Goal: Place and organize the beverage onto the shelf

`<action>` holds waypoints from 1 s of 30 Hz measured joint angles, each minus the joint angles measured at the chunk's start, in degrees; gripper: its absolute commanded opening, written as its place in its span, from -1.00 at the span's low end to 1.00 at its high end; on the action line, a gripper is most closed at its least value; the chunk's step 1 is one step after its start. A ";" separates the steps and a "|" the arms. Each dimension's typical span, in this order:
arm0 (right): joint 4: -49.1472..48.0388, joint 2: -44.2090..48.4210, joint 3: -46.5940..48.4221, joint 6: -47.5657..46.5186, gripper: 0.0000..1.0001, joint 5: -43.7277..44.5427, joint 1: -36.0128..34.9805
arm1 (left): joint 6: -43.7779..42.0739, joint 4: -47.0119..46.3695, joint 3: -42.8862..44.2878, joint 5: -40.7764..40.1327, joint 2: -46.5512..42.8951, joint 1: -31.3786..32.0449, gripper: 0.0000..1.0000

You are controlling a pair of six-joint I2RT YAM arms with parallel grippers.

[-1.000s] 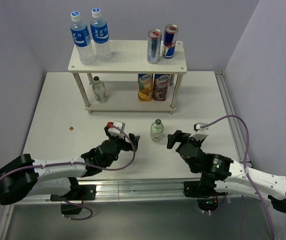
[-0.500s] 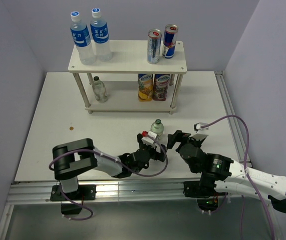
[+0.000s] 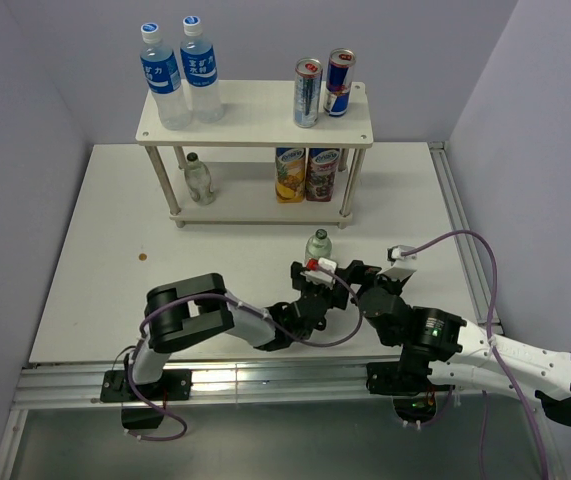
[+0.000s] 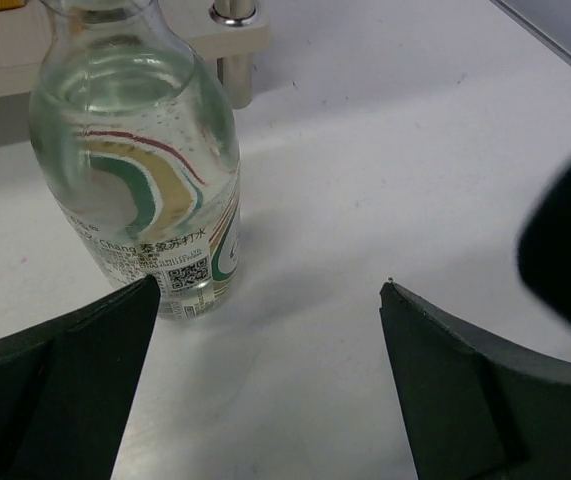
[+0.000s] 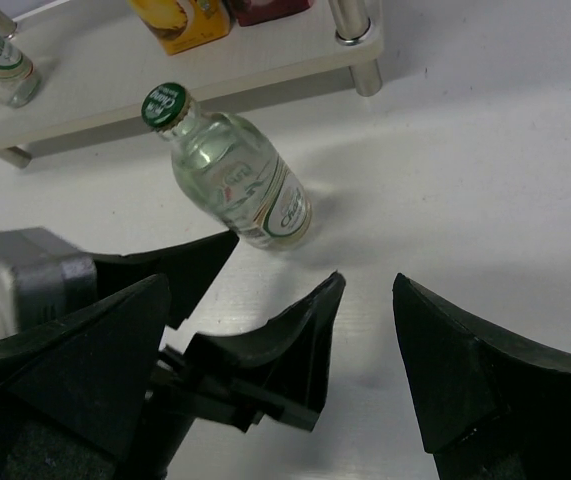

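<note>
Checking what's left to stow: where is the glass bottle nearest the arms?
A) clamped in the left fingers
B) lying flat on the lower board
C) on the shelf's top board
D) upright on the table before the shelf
D: the glass bottle stands on the table in front of the shelf, the open left fingers not gripping it.

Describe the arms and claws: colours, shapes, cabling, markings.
Left arm and right arm: white shells, black joint housings, a purple cable looping off each. Left claw and right claw: black wedge-shaped fingers. Left claw carries a small white-and-red module.
</note>
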State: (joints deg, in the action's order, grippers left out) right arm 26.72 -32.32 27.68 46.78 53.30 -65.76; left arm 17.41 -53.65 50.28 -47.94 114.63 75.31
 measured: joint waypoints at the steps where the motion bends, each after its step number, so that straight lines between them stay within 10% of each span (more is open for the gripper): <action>1: 0.00 0.00 0.00 0.00 0.98 0.00 0.00 | -0.20 0.02 1.05 0.02 0.76 -0.31 0.99; 30: 0.26 -0.02 -0.37 -0.22 0.98 0.79 0.11 | -1.73 3.34 14.91 -5.92 10.78 -8.52 0.99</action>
State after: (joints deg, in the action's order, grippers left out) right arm 26.98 -32.34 27.31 46.57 54.08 -65.65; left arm 15.68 -50.30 65.19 -53.87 125.40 66.78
